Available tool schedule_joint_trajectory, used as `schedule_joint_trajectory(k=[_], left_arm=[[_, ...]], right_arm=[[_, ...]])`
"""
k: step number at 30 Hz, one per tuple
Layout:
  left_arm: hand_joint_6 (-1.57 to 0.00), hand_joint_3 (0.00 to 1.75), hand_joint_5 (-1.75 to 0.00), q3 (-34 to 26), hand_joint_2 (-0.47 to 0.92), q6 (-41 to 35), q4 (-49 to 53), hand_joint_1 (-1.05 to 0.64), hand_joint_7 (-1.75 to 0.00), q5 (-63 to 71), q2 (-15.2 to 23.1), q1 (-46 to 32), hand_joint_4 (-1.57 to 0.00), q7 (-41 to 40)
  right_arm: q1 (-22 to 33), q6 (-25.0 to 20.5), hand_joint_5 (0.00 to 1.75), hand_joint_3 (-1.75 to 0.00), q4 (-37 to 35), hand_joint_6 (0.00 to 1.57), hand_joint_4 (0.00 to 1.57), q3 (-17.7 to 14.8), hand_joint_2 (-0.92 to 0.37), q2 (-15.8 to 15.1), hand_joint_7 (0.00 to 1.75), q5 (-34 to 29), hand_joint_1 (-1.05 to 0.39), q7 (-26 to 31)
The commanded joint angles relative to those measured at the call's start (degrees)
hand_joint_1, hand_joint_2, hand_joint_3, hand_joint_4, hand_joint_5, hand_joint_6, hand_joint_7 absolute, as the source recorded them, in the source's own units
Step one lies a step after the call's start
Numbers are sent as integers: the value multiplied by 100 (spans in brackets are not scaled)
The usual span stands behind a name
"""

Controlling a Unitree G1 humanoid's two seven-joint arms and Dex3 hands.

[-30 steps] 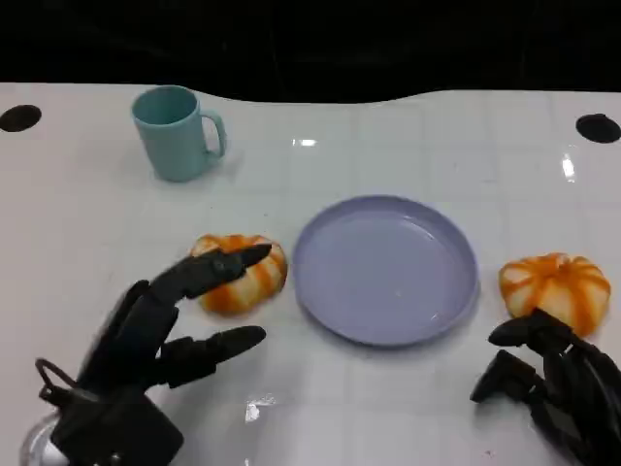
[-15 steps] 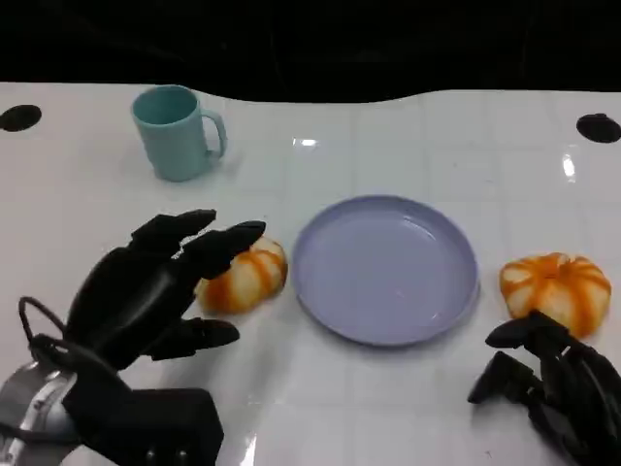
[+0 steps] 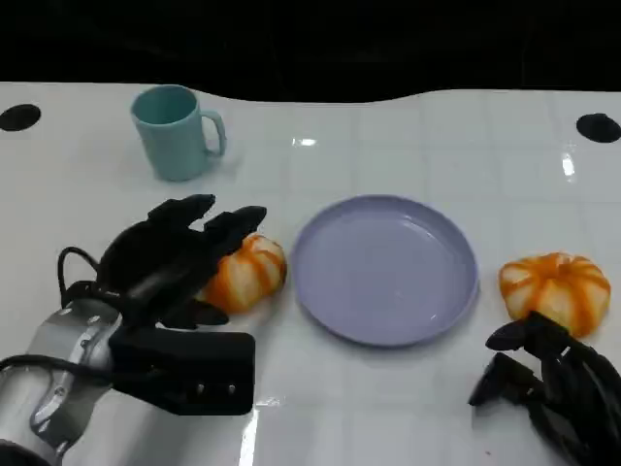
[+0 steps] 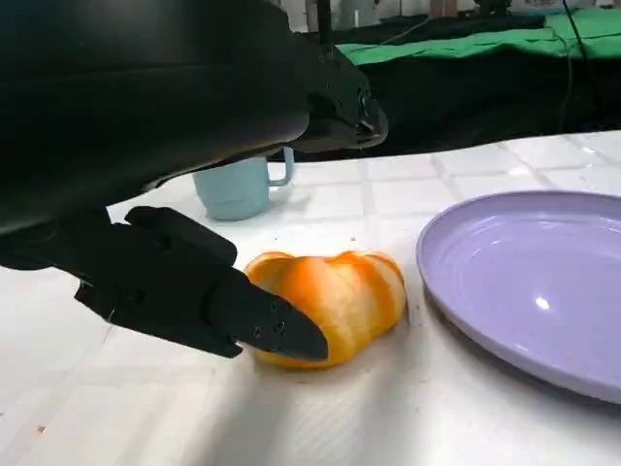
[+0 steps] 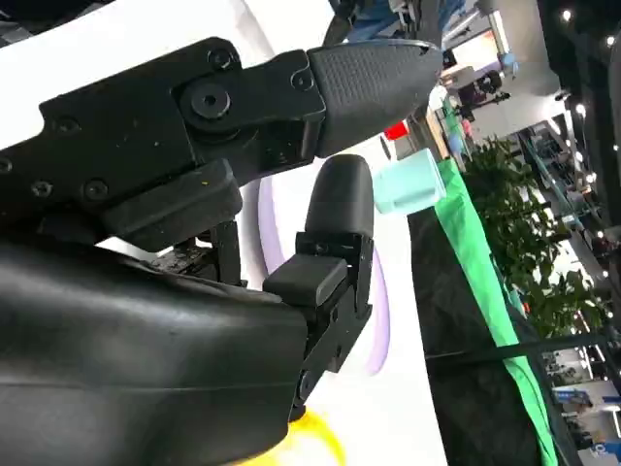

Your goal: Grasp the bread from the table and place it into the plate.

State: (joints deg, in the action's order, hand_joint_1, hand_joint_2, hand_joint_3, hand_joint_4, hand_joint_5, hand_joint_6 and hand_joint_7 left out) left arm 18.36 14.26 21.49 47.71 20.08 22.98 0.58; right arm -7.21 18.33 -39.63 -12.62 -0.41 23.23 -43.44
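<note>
Orange bread (image 3: 245, 275) under spread left robot hand (image 3: 170, 257); lavender plate (image 3: 385, 268) beside

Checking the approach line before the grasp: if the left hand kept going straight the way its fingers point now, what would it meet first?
Most likely the orange bread roll. The left hand points its spread fingers over and beside it, and the left wrist view shows a fingertip at the roll's near side; actual contact is unclear. The purple plate lies beyond.
</note>
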Motion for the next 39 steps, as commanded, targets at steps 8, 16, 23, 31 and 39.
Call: schedule_joint_trajectory(k=[8, 16, 23, 31, 39], left_arm=[[-13, 0, -10, 696, 78, -617, 1909, -33, 0, -47, -275, 1434, -2, 263], [-16, 0, -11, 1174, 77, -648, 3372, -47, -1, -83, -685, 2282, -3, 311], [-15, 0, -11, 1430, 78, -630, 4188, -45, 0, -159, -975, 2683, -4, 436], [-15, 0, -10, 1515, 79, -592, 4516, -45, 0, -274, -1092, 2810, -5, 480], [-15, 0, -9, 1539, 77, -563, 4996, -43, 0, -437, -1317, 2970, -6, 745]], right_arm=[[58, 149, 153, -27, 35, 57, 63, -23, -92, -10, 121, -90, -54, 212], [103, -143, 150, -27, 202, 57, 63, -25, -92, -9, 122, 31, -53, 174], [115, -43, 149, -24, 198, 57, 64, -15, -92, -23, 123, -22, -55, 209], [141, -28, 149, -23, 245, 58, 65, -14, -92, 2, 122, -35, -55, 263], [208, -147, 151, -23, 405, 59, 67, -11, -92, 46, 121, 17, -55, 336]])
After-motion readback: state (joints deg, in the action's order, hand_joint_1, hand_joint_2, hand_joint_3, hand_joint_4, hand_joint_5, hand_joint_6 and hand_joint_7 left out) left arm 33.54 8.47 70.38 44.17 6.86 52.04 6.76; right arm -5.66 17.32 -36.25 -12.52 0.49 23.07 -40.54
